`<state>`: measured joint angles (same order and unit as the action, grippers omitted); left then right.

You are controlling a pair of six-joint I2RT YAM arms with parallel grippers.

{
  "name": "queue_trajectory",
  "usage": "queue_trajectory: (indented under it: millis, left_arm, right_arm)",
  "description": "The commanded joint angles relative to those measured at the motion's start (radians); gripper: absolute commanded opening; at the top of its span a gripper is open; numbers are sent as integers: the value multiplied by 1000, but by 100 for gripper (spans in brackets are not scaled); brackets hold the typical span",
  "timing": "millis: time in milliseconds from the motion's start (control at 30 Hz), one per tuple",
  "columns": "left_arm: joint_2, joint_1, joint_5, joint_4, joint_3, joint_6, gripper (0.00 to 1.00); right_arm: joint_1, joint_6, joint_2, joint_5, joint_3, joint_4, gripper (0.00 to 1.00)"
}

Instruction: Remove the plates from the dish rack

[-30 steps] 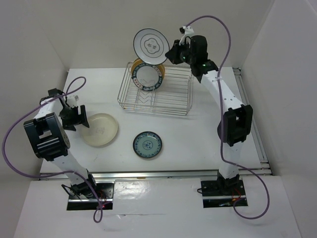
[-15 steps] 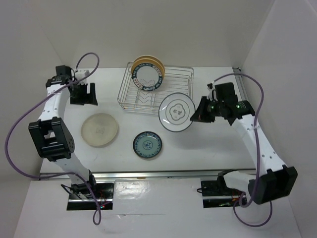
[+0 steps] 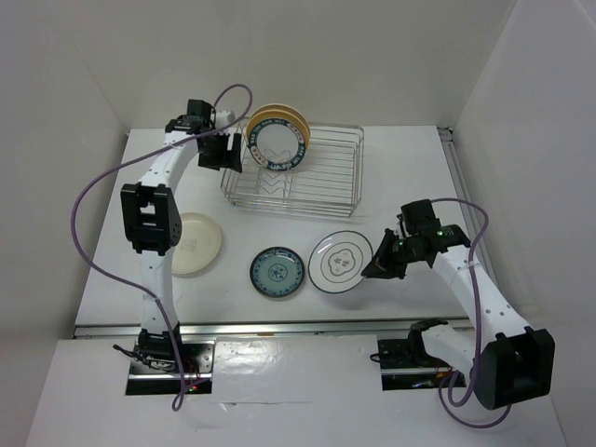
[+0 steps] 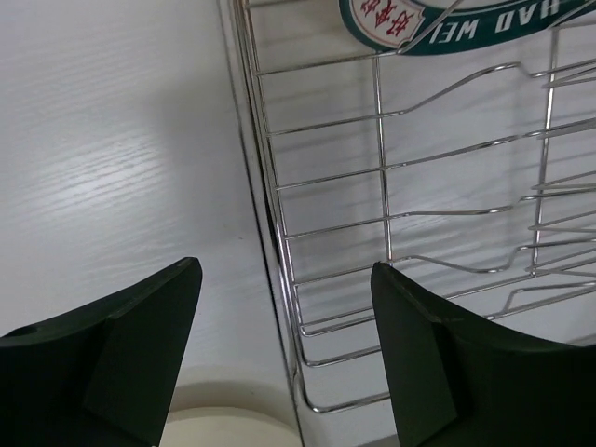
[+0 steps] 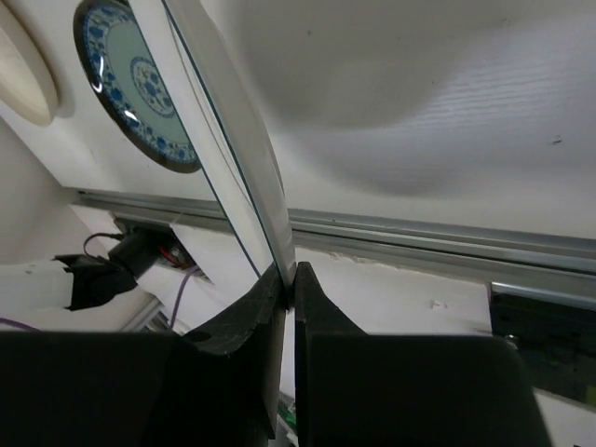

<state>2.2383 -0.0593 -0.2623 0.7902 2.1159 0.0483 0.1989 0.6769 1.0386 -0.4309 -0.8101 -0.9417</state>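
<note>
A white wood-grain table [image 3: 410, 177] sits between plain white walls [image 3: 112, 56], a metal rail [image 3: 279, 327] lining its near edge.

This looks like a robot lab. A plain white table [image 3: 400, 186] sits inside a box of bare white walls [image 3: 372, 56]. Two robot arms, the left arm [image 3: 149, 219] and the right arm [image 3: 484, 298], are bolted to dark metal mounts [image 3: 410, 358] at the near edge, next to a long metal rail [image 3: 279, 326]. Purple cables [image 3: 76, 233] loop from the arms. A wire dish rack [image 3: 326, 186] and a few plates [image 3: 277, 273] are the kitchen things here.
</note>
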Motion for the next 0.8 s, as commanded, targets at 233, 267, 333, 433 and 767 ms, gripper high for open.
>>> queue_trajectory:
  millis: [233,267,333,433,767]
  left_arm:
    - [44,-16,92,-6,23,93,68]
    - [44,-16,78,-6,-14,104,56]
    - [44,-16,54,-6,-43,113,43]
    - [53,-16,29,-6,-65,125,11]
    - [26,30,-144,-12,-163,292,0]
  right_arm:
    - [-159,26,55,-37,135,279,0]
    - [-170,10,64,-58,172,305,0]
    - [-191,10,64,-118,206,375,0]
    - [-204,10,75,-141,256,469,0]
    - [-239,38,216,-149,311,570,0]
